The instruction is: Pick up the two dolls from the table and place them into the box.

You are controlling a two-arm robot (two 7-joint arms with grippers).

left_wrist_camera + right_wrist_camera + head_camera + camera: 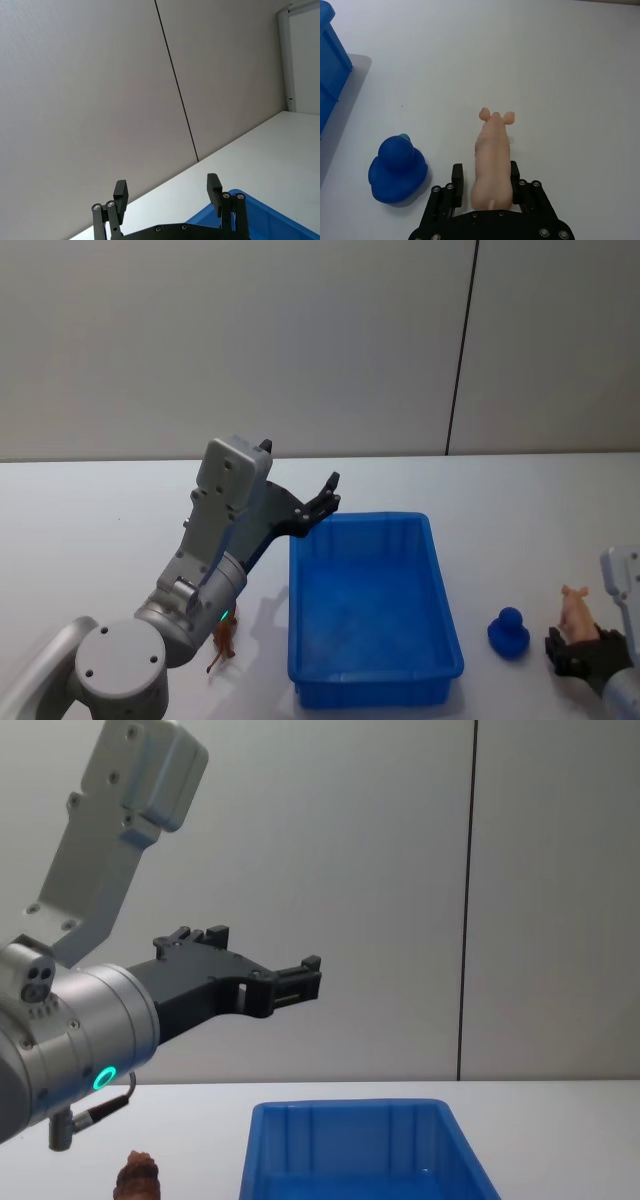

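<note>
Left tool [167, 192] is up in the air above the box's [370, 690] far left corner, its two fingers [120, 192] spread wide apart and nothing between them. The box sits on the white counter [520, 520]. The brown doll [222, 640] stands on the counter just off the box's near left corner, under the left arm. On the box's right side, the blue doll [508, 632] rests on the counter close to the box wall. Beyond it, farther from the box, the right tool [486, 170] sits low over a pink pig figure [492, 155]. Its fingers [457, 175] straddle the pig's body, parted, with a sliver of gap showing on one side. The pig's snout points away from the tool.
</note>
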